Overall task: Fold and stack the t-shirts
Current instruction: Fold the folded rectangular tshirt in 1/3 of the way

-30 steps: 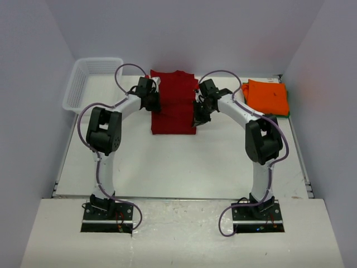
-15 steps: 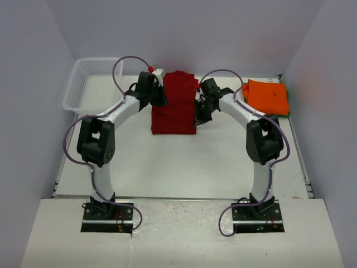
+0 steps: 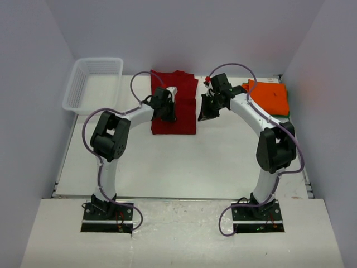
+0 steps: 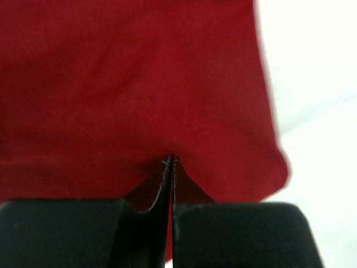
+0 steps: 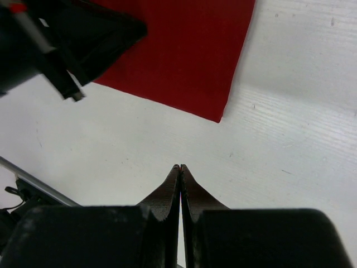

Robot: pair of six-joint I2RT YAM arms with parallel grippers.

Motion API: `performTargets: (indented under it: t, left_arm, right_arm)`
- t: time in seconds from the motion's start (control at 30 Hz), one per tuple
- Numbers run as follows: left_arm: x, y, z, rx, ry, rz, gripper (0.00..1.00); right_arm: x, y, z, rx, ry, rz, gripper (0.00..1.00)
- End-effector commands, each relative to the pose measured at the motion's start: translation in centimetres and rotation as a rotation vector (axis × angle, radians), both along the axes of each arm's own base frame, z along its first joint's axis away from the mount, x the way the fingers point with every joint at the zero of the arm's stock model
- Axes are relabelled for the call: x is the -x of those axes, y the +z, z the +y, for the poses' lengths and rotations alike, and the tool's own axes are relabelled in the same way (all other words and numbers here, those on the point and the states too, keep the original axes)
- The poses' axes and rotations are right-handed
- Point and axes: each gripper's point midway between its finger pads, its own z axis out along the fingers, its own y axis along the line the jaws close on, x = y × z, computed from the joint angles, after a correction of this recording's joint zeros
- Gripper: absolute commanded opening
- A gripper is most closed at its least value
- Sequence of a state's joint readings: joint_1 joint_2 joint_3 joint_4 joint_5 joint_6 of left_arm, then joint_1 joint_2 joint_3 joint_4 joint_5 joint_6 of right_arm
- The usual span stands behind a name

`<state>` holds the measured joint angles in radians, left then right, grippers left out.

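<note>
Left claw point(image 4: 170, 161) pinched closed, tip over dark red shirt point(image 4: 139, 78); right claw point(image 5: 180, 168) closed, empty, over table point(image 5: 290, 128). Risk: left tip drags cloth, rumpling neat fold.

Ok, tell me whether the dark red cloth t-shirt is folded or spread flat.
Folded: the dark red cloth t-shirt lies as a narrow, straight-sided rectangle on the white table, with no sleeves sticking out.

Soft matt red cloth shirt point(image 3: 187, 111), white plastic mesh basket point(image 3: 75, 86), matt white faintly grained table point(image 3: 184, 162)
</note>
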<state>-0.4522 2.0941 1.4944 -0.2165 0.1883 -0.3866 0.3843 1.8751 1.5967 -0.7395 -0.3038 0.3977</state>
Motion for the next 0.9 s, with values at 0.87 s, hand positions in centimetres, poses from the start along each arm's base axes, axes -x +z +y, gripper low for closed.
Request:
performTargets:
  t: [0.87]
  left_arm:
    - [21.3, -7.5, -1.4, -0.123, 0.044, 0.233, 0.00]
  right_arm:
    - [7.6, -0.3, -2.7, -0.086, -0.052, -0.055, 0.00]
